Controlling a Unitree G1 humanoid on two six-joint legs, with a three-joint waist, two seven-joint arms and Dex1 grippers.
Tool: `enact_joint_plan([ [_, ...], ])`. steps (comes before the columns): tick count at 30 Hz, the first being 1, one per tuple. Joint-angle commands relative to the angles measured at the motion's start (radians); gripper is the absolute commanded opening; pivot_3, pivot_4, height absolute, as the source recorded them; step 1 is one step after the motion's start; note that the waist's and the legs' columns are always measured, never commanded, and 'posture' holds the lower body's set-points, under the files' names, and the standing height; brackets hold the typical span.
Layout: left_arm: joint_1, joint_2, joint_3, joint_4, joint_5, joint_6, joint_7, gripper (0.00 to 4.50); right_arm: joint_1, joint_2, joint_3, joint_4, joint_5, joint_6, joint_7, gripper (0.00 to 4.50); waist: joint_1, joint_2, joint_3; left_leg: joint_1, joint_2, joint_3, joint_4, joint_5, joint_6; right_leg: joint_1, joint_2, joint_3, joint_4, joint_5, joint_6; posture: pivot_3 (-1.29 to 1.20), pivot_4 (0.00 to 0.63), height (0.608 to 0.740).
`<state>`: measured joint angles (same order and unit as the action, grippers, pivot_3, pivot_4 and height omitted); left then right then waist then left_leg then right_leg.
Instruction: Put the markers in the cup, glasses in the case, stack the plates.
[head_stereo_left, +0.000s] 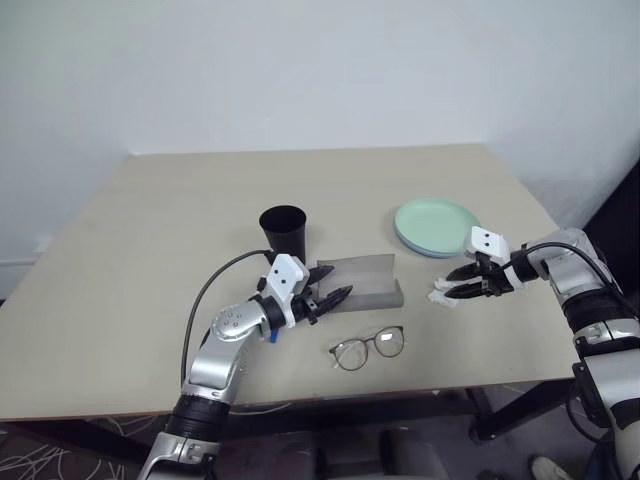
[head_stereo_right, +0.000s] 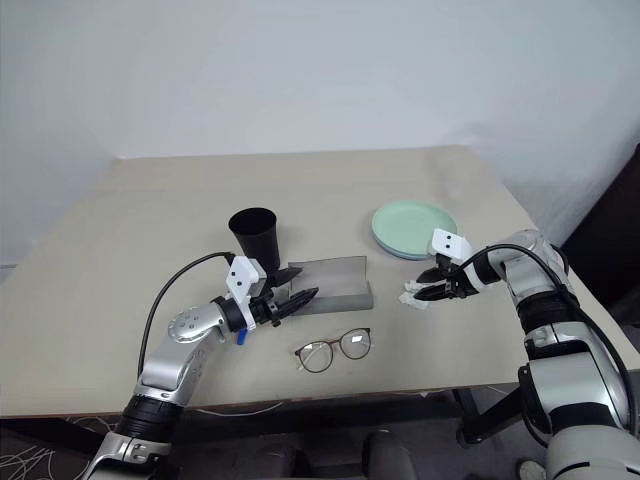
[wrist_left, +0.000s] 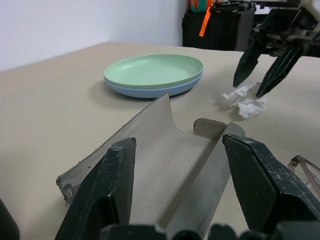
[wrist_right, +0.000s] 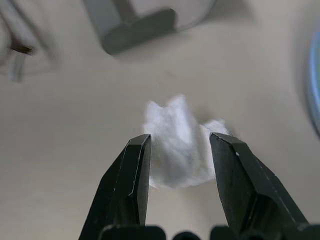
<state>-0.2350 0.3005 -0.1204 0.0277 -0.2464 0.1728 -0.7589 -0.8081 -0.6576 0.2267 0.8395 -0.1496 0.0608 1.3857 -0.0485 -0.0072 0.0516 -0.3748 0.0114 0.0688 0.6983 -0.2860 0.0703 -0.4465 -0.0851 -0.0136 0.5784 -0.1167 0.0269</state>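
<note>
Two plates (head_stereo_left: 436, 227), mint green stacked on light blue, sit right of centre on the beige counter (head_stereo_left: 130, 260), toward its far edge. At centre, the black cup (head_stereo_left: 284, 232) stands upright, and just below and right of it the grey case (head_stereo_left: 362, 281) lies with its flap lid raised. The glasses (head_stereo_left: 367, 347) rest lenses-up near the counter's front edge, below the case and apart from it. At centre-left, the left gripper (head_stereo_left: 332, 294) hovers at the case's near end, its black fingers (wrist_left: 108, 190) spread wide and holding nothing; the wrist view looks along the open trough of the case between them. A blue tip shows just beneath that wrist, possibly a marker, though it is too small to tell. At right of centre, the right gripper (head_stereo_left: 458, 283) angles down over a crumpled white tissue (head_stereo_left: 441, 296) lying between the case and the plates; its fingers (wrist_right: 125, 185) stand partly apart on either side of the tissue, and whether they touch it cannot be told.
</note>
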Motion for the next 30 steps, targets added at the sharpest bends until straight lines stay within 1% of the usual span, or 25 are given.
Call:
enact_joint_plan([
  [1, -0.013, 0.001, 0.007, -0.029, -0.004, -0.017, 0.003, 2.90, -0.027, -0.002, -0.004, 0.016, -0.001, -0.024, -0.030, 2.02, 0.000, 0.000, 0.000, 0.000, 0.000, 0.000, 0.000, 0.000, 0.000, 0.000, 0.000, 0.000, 0.000, 0.000, 0.000, 0.00, 0.000, 0.733],
  [2, -0.012, 0.001, 0.007, -0.029, -0.004, -0.017, 0.003, 2.90, -0.031, -0.001, -0.004, 0.022, -0.001, -0.024, -0.031, 2.02, 0.000, 0.000, 0.000, 0.000, 0.000, 0.000, 0.000, 0.000, 0.000, 0.000, 0.000, 0.000, 0.000, 0.000, 0.000, 0.00, 0.000, 0.733],
  [3, -0.012, 0.002, 0.006, -0.029, -0.003, -0.017, 0.003, 2.90, -0.034, -0.002, -0.003, 0.024, -0.001, -0.024, -0.028, 1.64, 0.000, 0.000, 0.000, 0.000, 0.000, 0.000, 0.000, 0.000, 0.000, 0.000, 0.000, 0.000, 0.000, 0.000, 0.000, 0.00, 0.000, 0.733],
  [5, -0.011, 0.002, 0.006, -0.029, -0.003, -0.017, 0.003, 2.90, -0.036, -0.004, -0.001, 0.027, -0.001, -0.027, -0.022, 1.09, 0.000, 0.000, 0.000, 0.000, 0.000, 0.000, 0.000, 0.000, 0.000, 0.000, 0.000, 0.000, 0.000, 0.000, 0.000, 0.00, 0.000, 0.733],
  [8, -0.010, 0.002, 0.006, -0.029, -0.003, -0.018, 0.002, 2.90, -0.039, -0.006, -0.004, 0.024, 0.006, -0.028, -0.008, 0.09, 0.000, 0.000, 0.000, 0.000, 0.000, 0.000, 0.000, 0.000, 0.000, 0.000, 0.000, 0.000, 0.000, 0.000, 0.000, 0.00, 0.000, 0.733],
  [13, -0.010, 0.002, 0.005, -0.028, -0.003, -0.019, 0.001, 2.90, -0.060, -0.009, -0.029, -0.001, 0.031, -0.036, 0.003, 0.04, 0.000, 0.000, 0.000, 0.000, 0.000, 0.000, 0.000, 0.000, 0.000, 0.000, 0.000, 0.000, 0.000, 0.000, 0.000, 0.00, 0.000, 0.733],
  [18, -0.010, 0.002, 0.004, -0.028, -0.004, -0.018, -0.001, 2.90, -0.160, 0.011, -0.089, 0.052, 0.068, -0.055, -0.091, 0.04, -0.002, 0.001, 0.000, 0.000, 0.000, 0.001, 0.000, 0.000, 0.000, 0.000, 0.000, 0.001, 0.000, 0.000, 0.000, 0.00, 0.000, 0.733],
  [20, -0.011, 0.002, 0.005, -0.028, -0.004, -0.018, -0.001, 2.90, -0.197, 0.017, -0.100, 0.095, 0.058, -0.088, -0.159, 0.04, 0.000, 0.001, 0.000, 0.001, 0.000, 0.000, 0.000, 0.000, 0.000, 0.000, 0.000, 0.000, 0.000, 0.001, -0.001, 0.00, 0.000, 0.733],
  [24, -0.014, 0.002, 0.007, -0.025, -0.004, -0.017, 0.000, 2.90, -0.268, 0.043, -0.101, 0.237, 0.005, -0.154, -0.383, 0.04, 0.000, 0.000, 0.000, 0.000, 0.000, 0.000, 0.000, 0.000, 0.000, 0.000, 0.000, -0.001, 0.000, 0.000, -0.001, 0.00, 0.000, 0.733],
  [30, -0.022, -0.001, 0.005, -0.020, -0.003, -0.018, 0.002, 2.90, -0.308, 0.105, -0.091, 0.394, -0.038, -0.174, -0.584, 0.04, -0.001, 0.001, 0.000, -0.001, 0.000, 0.000, -0.001, 0.000, 0.000, -0.001, 0.000, 0.000, -0.001, 0.001, -0.001, 0.00, 0.000, 0.733],
])
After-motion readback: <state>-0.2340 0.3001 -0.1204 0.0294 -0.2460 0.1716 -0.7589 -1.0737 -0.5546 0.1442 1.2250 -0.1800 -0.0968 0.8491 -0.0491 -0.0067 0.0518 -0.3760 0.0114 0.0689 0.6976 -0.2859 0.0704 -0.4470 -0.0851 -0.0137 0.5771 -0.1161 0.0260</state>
